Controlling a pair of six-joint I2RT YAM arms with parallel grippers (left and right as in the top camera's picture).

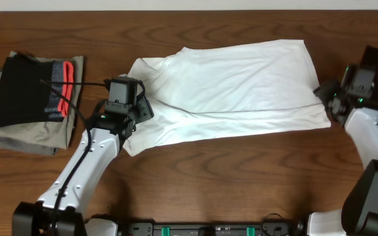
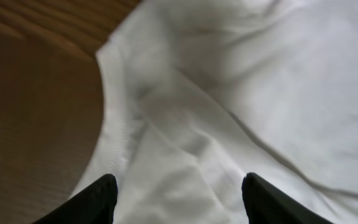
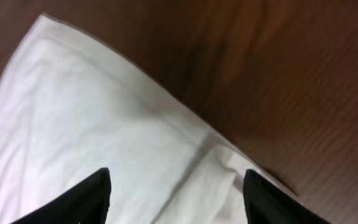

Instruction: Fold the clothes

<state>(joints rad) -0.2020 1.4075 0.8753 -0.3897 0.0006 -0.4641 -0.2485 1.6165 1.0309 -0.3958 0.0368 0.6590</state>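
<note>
Left of the T-shirt (image 1: pixel 241 78), stacked garments (image 1: pixel 28 98)

Left tool (image 2: pixel 179 190) and right tool (image 3: pixel 178 186) hold jaws apart.

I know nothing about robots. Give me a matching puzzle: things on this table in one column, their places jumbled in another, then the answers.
1 white T-shirt
2 black garment
3 left fingers
4 right fingers

A over the shirt's right edge
B spread across the middle
C above the shirt's left end
D on the olive-grey pile

Pairs: 1-B, 2-D, 3-C, 4-A
</note>
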